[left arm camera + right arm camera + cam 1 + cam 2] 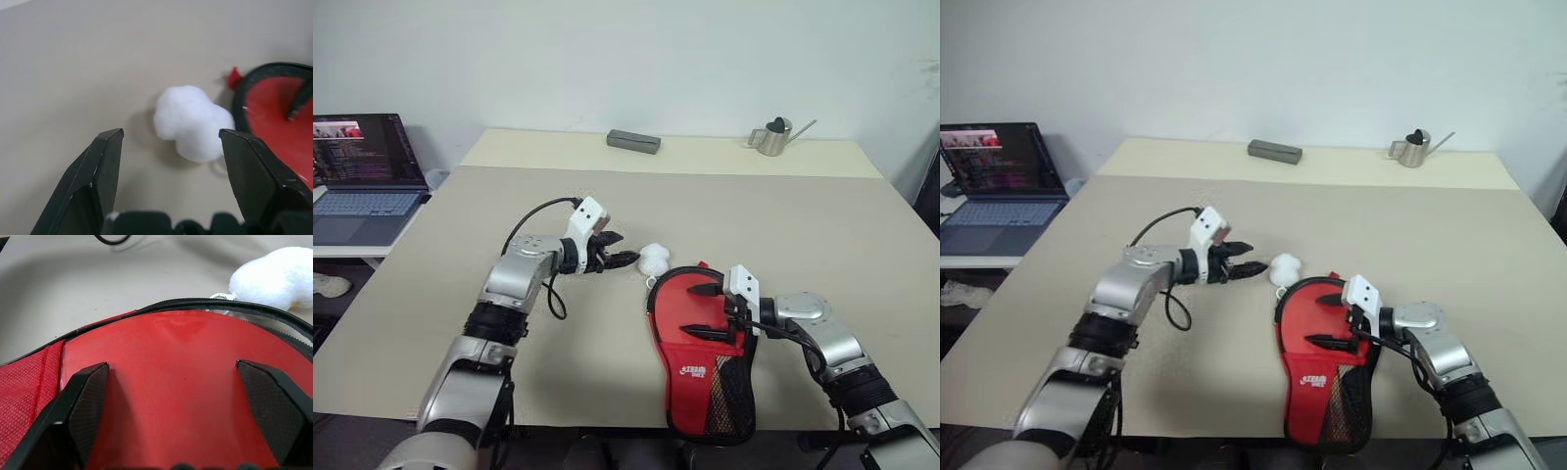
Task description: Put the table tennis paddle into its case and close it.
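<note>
Unzipped fabric case with a smooth red front lies at the near table (803,225) edge. Right gripper (707,311) spread over it; left gripper (619,249) spread beside the fluffy white charm (654,258).

**Case near the table's front edge, grippers on either side**

The case (700,367) lies on the table (803,225) at about 5 o'clock from the table's middle, its narrow end reaching the front edge. The table tennis paddle (186,396) sits inside it. A plush charm (654,258) rests just beyond the case's far rim, at 11 o'clock from it. The left gripper (619,250) hangs at 9 o'clock of the charm, near it. The right gripper (705,311) is over the case from 3 o'clock. A flat box (633,141) lies at the far edge at 12 o'clock, a watering can (771,136) at 1 o'clock. A laptop (367,176) stands off the table at 9 o'clock.
</note>
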{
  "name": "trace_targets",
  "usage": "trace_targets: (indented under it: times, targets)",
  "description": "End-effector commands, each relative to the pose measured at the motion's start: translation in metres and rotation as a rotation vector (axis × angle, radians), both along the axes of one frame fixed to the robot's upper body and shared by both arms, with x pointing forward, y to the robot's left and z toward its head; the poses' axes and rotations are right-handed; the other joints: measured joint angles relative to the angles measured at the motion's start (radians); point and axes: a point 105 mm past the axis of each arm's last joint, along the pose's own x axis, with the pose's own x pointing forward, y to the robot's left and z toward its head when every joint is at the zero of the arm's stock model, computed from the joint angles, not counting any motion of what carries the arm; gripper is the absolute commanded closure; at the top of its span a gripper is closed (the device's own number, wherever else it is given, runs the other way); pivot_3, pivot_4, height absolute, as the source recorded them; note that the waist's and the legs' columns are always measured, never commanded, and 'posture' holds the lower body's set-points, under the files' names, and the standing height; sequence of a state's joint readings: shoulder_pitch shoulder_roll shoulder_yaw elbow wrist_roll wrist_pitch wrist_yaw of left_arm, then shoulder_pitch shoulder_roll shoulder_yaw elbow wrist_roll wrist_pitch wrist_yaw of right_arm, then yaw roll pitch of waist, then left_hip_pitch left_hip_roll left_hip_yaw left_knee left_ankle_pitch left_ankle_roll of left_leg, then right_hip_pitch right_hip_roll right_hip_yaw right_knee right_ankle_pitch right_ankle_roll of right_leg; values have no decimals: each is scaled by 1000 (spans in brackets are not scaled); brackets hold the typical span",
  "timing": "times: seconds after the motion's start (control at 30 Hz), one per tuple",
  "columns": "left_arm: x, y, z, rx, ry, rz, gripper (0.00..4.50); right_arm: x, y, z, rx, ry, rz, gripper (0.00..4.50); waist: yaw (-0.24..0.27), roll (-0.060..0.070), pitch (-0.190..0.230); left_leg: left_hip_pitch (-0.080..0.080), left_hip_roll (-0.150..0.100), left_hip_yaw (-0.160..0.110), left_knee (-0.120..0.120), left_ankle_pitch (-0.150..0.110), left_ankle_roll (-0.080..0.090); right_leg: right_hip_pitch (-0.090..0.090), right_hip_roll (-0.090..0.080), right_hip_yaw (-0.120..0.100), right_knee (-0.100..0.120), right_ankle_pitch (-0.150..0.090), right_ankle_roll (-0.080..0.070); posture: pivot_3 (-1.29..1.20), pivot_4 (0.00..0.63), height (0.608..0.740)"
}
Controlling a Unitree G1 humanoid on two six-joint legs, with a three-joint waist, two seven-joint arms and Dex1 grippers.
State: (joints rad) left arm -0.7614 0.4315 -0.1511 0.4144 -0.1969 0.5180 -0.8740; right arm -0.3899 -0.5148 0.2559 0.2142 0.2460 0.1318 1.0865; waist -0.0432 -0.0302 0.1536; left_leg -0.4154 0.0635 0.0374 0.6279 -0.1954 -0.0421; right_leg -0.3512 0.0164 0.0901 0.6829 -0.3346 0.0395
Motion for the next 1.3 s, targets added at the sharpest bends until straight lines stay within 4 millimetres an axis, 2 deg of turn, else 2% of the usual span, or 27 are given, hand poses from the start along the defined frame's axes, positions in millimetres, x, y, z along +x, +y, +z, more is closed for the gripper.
trace_targets:
  times: [0.03, 0.07, 0.47, 0.73, 1.0, 1.3]
  targets:
    - [9, -5, 13, -12, -42, 10, 227, -8, -10, -37, -95, 122, -42, 0, 0, 0, 0, 0, 0, 0, 0, 0, 0, 0, 0, 0, 0, 0, 0, 0, 150, 740]
    - [9, -7, 12, -14, -37, 5, 15, -9, -10, -37, -95, 122, -44, 0, 0, 0, 0, 0, 0, 0, 0, 0, 0, 0, 0, 0, 0, 0, 0, 0, 150, 740]
    - [10, -33, 4, -73, 33, -28, 15, -8, -11, -37, -97, 119, -51, 0, 0, 0, -1, 0, 0, 0, 0, 0, 0, 1, 0, 0, -1, 0, 0, 0, 150, 740]
    - [12, -44, -16, -58, 111, -25, 15, -5, -9, -36, -94, 108, -57, 0, -3, 0, -1, 0, 0, 0, 0, 0, 0, 1, 0, 0, -1, 0, 0, 0, 150, 740]
    - [10, -52, -28, -45, 150, -42, 15, -5, -8, -33, -79, 104, -72, 0, -4, 0, -1, 0, -1, -1, 0, 0, 0, 1, 0, -1, -1, 0, 0, 0, 150, 740]
    - [7, -57, -33, -40, 166, -63, 2959, -5, -8, -32, -75, 97, -92, 0, -4, 0, -2, 0, -1, -1, 0, 0, 0, 1, 0, -1, -1, 0, 0, 0, 150, 740]
